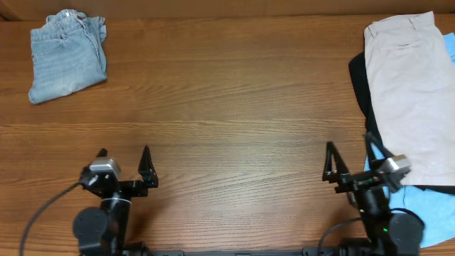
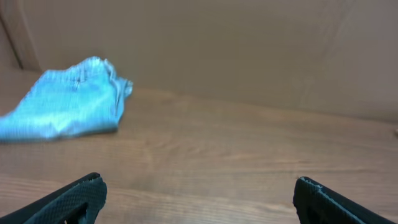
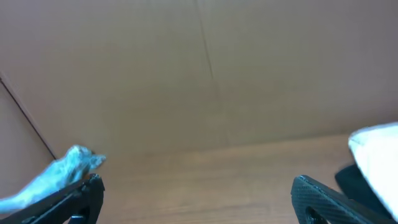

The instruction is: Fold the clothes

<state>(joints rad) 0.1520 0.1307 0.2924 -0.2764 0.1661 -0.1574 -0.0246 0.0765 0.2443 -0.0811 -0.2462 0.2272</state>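
Pale beige shorts point(image 1: 416, 92) lie flat at the table's right edge, on top of a black garment point(image 1: 359, 82) and a sky-blue top point(image 1: 426, 206). The shorts' edge shows at the right in the right wrist view point(image 3: 379, 152). Folded light-blue denim point(image 1: 67, 53) lies at the far left corner; it also shows in the left wrist view point(image 2: 68, 106) and the right wrist view point(image 3: 62, 171). My left gripper point(image 1: 124, 158) is open and empty near the front left. My right gripper point(image 1: 350, 151) is open and empty at the front right, just left of the clothes pile.
A wooden table point(image 1: 227, 107) spans the view. A brown cardboard-like wall point(image 2: 249, 43) stands behind its far edge. Cables run from both grippers toward the front edge.
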